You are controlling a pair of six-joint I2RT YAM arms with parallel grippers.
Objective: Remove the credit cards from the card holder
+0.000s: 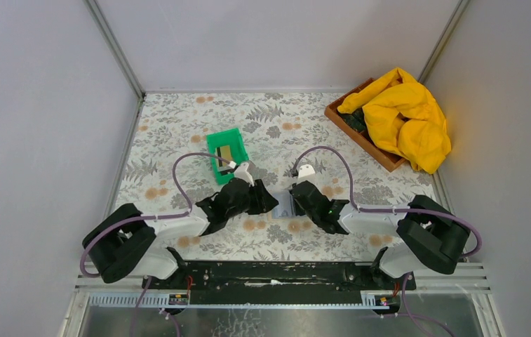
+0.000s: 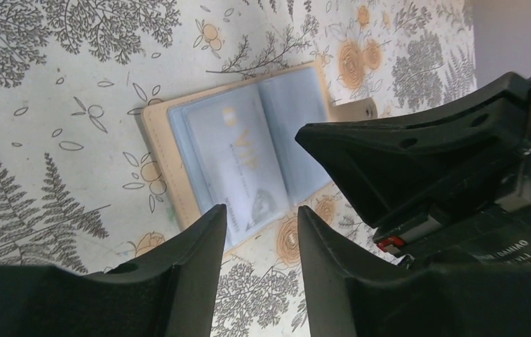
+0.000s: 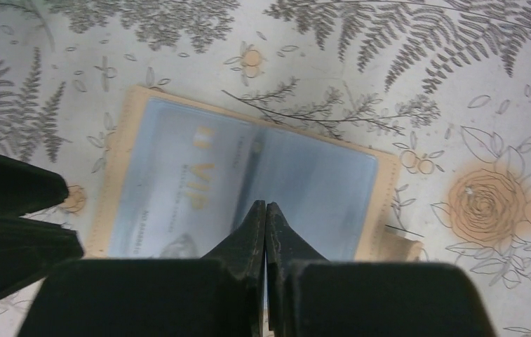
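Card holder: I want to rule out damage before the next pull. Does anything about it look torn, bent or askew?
Nothing stands out. The card holder lies open and flat on the table, with a VIP card sitting straight in one sleeve.

Left black-and-white robot arm [image 1: 178, 225] bent inward, forearm low, wrist angled toward the middle. Left black two-finger gripper [image 2: 262, 217] jaws parted, nothing between them. Right black-and-white robot arm [image 1: 381, 217] mirrors it, reaching left. Right black two-finger gripper [image 3: 266, 210] fingers pressed together, tips pointing down. Grippers face each other, near, not touching.
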